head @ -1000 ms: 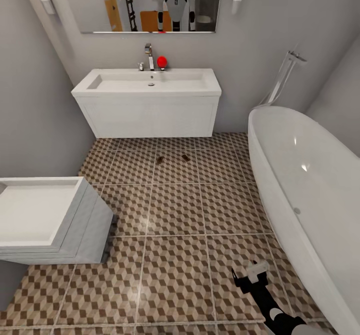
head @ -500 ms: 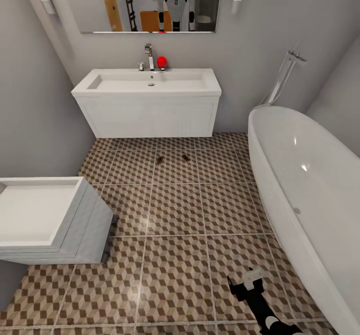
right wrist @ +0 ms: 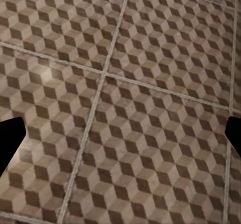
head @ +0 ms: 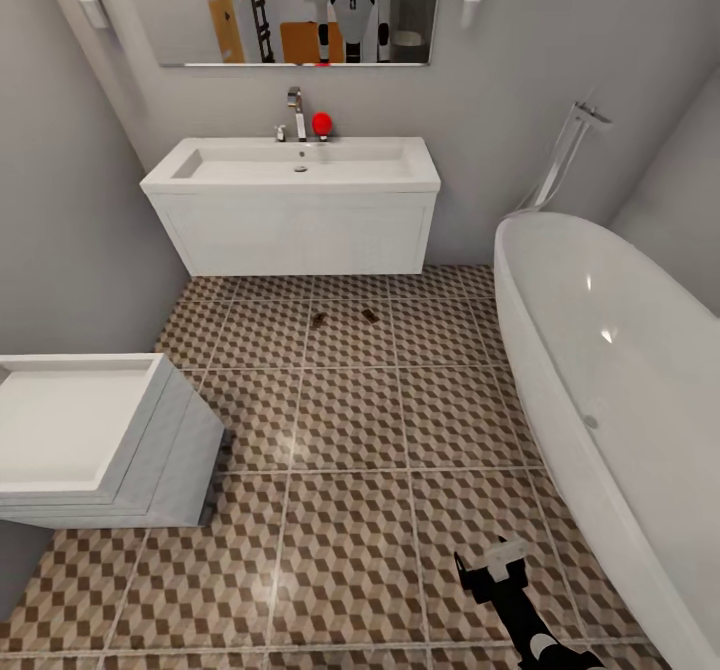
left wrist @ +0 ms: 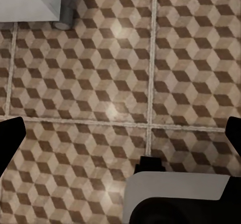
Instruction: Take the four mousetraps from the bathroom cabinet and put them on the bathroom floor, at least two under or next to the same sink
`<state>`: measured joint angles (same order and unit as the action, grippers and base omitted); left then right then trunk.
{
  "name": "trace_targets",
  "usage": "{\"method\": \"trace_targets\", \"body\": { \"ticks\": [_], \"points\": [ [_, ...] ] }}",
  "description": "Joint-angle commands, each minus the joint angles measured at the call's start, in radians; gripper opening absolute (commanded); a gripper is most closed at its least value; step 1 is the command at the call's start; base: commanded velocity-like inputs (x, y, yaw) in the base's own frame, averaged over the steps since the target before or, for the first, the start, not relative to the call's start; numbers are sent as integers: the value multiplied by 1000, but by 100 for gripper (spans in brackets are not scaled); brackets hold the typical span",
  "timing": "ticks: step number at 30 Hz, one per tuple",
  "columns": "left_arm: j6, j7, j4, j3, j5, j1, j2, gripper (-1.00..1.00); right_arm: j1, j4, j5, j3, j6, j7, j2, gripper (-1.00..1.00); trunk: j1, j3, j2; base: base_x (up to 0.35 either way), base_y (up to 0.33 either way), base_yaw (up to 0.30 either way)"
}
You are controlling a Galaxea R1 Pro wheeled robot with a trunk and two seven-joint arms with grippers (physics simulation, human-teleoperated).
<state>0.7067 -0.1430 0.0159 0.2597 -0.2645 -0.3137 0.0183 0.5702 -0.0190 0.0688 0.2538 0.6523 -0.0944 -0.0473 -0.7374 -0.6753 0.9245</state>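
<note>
With two mousetraps point(head: 344, 318) lying at twelve o'clock before the sink point(head: 290, 172), the right gripper point(head: 493, 570) and left gripper point(left wrist: 120, 133) both gape wide and empty, so the next move is likely back to the cabinet.

The bathroom floor point(head: 350, 430) is laid in large square tiles with a brown, beige and cream cube print and pale grout. Two mousetraps point(head: 318, 320) point(head: 371, 315) lie on it at the far end, near each other, just in front of the sink; their details are too small to read. The cabinet stands on the near left tiles, and the bathtub point(head: 560, 420) along the right.
</note>
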Motion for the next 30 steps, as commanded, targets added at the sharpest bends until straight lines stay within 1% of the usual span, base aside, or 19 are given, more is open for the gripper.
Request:
{"method": "trace_targets", "body": {
  "ticks": [1,8,13,16,18,21,22,25,26,28,30],
  "points": [
    [4,-3,3,9,-5,-1,0,100,0,1,6,5,1,-10,0,100,0,-1,1,0,-24,0],
    [4,-2,15,9,-5,-1,-1,100,0,1,0,5,1,-10,1,100,0,-1,1,0,-11,0],
    [1,-7,12,2,-8,-1,1,100,-3,1,-1,5,1,-11,1,100,0,-1,1,0,-2,0],
    [0,-9,-3,-6,-18,-1,2,100,-16,1,-5,5,1,-11,0,100,0,-1,1,0,0,0],
    [-14,-10,-24,-10,-30,-1,2,100,-26,1,-17,4,-1,-11,-1,100,0,-1,1,0,0,0],
    [-64,-10,-63,-13,-42,-1,3,100,-41,2,-39,5,-6,-11,0,100,0,-1,1,0,0,0],
    [-119,-10,-101,-13,-48,-1,6,100,-56,2,-60,5,-10,-11,0,100,0,-1,1,0,0,0],
    [-216,-9,-164,-13,-54,-1,12,100,-77,2,-98,5,-13,-10,0,100,0,-1,1,0,0,0],
    [-273,-8,-197,-12,-56,-1,14,100,-88,2,-124,5,-13,-8,0,100,0,-1,1,0,0,0],
    [-315,-6,-217,-11,-57,-1,16,100,-95,2,-146,5,-14,-7,0,100,0,-1,1,0,0,0],
    [-340,-6,-230,-10,-58,-1,18,100,-101,2,-161,5,-15,-6,0,100,0,-1,1,0,0,0]
  ]
}}
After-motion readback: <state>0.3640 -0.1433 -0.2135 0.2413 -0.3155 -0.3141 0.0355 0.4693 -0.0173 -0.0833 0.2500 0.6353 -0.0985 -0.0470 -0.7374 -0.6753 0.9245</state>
